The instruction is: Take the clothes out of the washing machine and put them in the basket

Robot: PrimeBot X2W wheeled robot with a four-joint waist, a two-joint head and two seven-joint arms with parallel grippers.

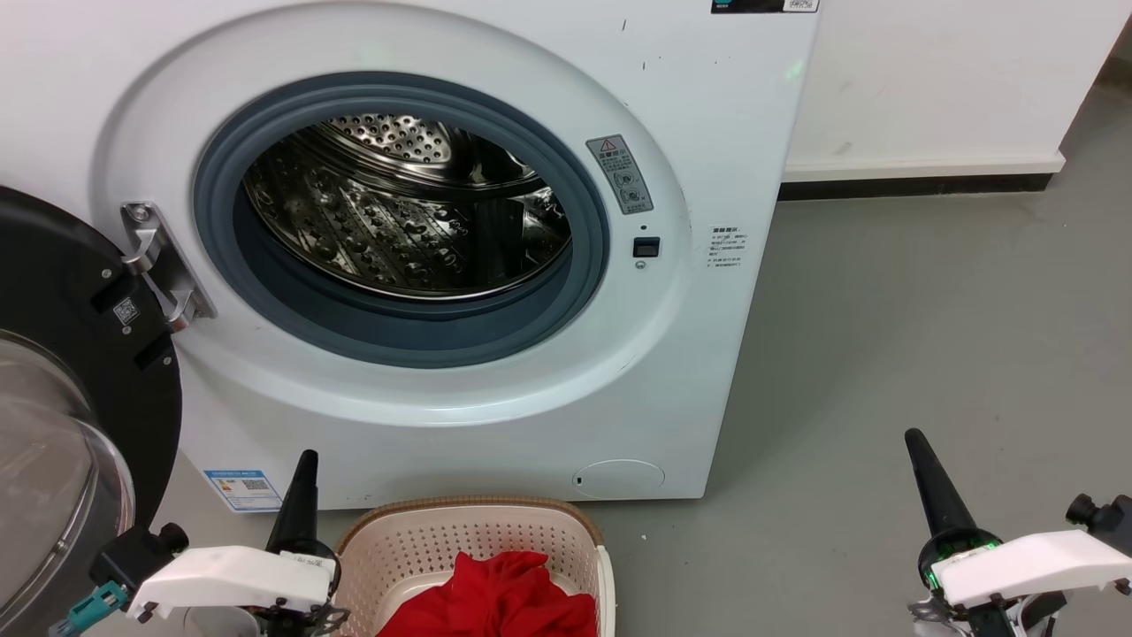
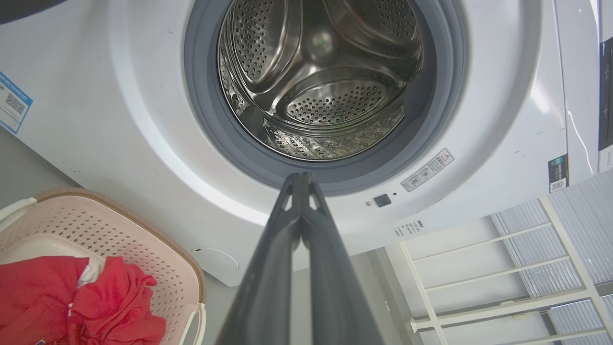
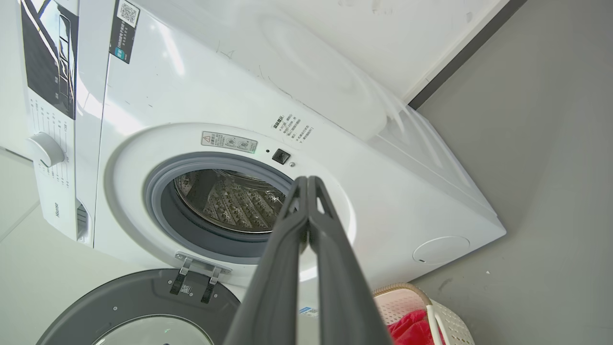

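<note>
Head view, red clothes (image 1: 504, 594) in basket (image 1: 414, 547), left hand (image 1: 306, 457) and right hand (image 1: 914, 437) each pressed together

Tool (image 3: 307, 179), tips together — washing machine (image 3: 158, 110) beyond

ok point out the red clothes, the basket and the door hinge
the clothes (image 1: 502, 594), head view, middle of the red heap
the basket (image 1: 460, 538), head view, perforated back wall
the door hinge (image 1: 162, 261), head view, silver bracket
</note>
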